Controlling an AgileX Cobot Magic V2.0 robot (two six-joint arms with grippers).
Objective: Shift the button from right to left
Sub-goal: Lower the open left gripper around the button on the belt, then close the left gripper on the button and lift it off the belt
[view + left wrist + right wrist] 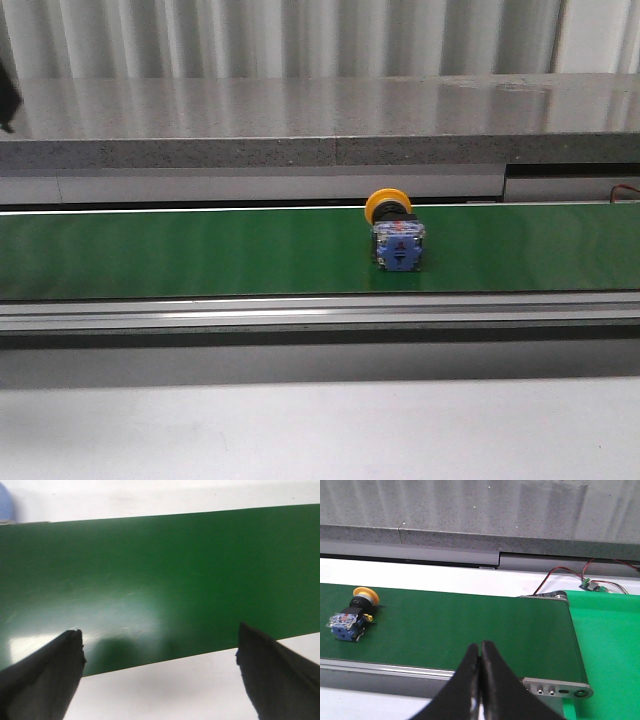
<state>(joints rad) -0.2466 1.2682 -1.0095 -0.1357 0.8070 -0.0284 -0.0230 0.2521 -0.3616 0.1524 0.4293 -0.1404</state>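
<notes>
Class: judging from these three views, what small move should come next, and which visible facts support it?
Probably open the right pincer and bring it toward the button: its fingers are closed and empty, while the button lies untouched on the green belt.

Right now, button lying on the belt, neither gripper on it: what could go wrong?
1. The button lies on its side on the green belt; its round cap could let it roll when nudged.
2. The right gripper is shut and must open before grasping.
3. The open left gripper sees only belt, no button.
</notes>
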